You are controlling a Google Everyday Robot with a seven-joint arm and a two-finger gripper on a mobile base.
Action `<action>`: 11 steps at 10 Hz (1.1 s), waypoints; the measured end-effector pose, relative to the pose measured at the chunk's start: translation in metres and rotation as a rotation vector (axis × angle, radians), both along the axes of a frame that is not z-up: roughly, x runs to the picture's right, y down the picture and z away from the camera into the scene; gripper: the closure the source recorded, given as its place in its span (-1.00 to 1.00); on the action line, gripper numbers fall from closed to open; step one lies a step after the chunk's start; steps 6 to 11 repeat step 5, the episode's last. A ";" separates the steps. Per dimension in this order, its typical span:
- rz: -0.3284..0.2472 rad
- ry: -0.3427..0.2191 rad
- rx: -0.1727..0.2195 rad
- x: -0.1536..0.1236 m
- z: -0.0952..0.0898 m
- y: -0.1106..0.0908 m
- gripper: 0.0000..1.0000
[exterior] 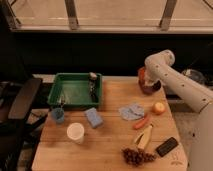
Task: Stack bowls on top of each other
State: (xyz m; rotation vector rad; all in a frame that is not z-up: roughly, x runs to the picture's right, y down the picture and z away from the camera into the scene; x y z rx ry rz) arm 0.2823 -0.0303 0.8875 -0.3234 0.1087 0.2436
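Note:
My gripper [145,81] is at the back right of the wooden table [105,150], on the end of the white arm [162,62] that reaches in from the right. It is opening and letting go of the red-orange bowl [142,75], which is tilted, just above and touching or nearly touching the dark purple bowl [150,90]. The purple bowl stands on the table under the gripper and is partly hidden by it.
A green tray [75,76] stands at back left with a bottle [93,83] in it. On the table lie a blue cup [58,115], white cup [75,132], blue sponge [93,117], blue cloth [131,111], apple [159,107], carrot [141,121], banana [145,136], grapes [137,156] and a black block [166,146]. A black chair [20,102] stands at left.

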 end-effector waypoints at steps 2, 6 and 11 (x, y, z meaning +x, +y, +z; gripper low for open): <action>0.027 0.007 -0.011 0.009 0.004 0.004 -0.60; 0.034 -0.022 -0.038 0.012 0.005 0.008 -0.60; 0.034 -0.022 -0.038 0.012 0.005 0.008 -0.60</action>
